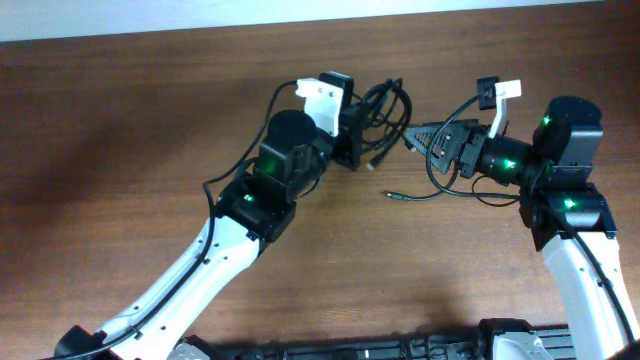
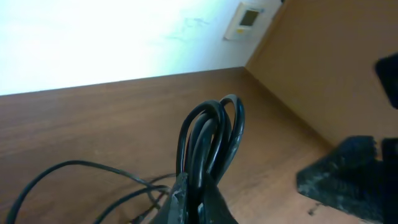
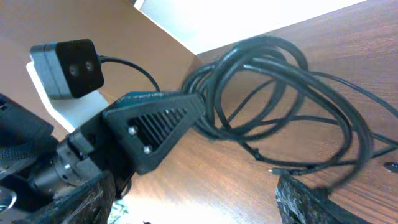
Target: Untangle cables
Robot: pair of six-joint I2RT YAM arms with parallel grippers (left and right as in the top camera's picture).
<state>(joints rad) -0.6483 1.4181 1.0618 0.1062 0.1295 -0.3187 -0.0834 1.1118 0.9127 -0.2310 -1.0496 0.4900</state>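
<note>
1. The cables [image 1: 385, 105] form a bundle of thin black loops near the far middle of the bench [image 1: 120, 150]. The loops overlap one another, and I cannot tell from any view where they actually cross or knot.
2. One strand [image 1: 440, 193] leaves the bundle and lies flat on the bench. It ends in a small plug end [image 1: 392, 196] nearer to me, apart from the main coil.
3. The left gripper [image 1: 362, 130] is closed on the bundle. In the left wrist view, several loops rise upright from between its fingers [image 2: 186, 202], and two thinner strands trail off to the left across the bench.
4. The right gripper [image 1: 412, 138] points at the bundle from the other side, just beside it but not touching. In the right wrist view its fingers [image 3: 311, 199] stand wide apart, with nothing between them.
5. Step in hand, as I judge it: one arm carries the coil towards the other, which holds still to take a single loop. Separation has hardly begun, since the loops are tightly stacked.
6. The next move calls for me to close the right gripper on one outer loop only, then draw it away from the left gripper. Catching two strands at once would likely tighten the tangle.
</note>
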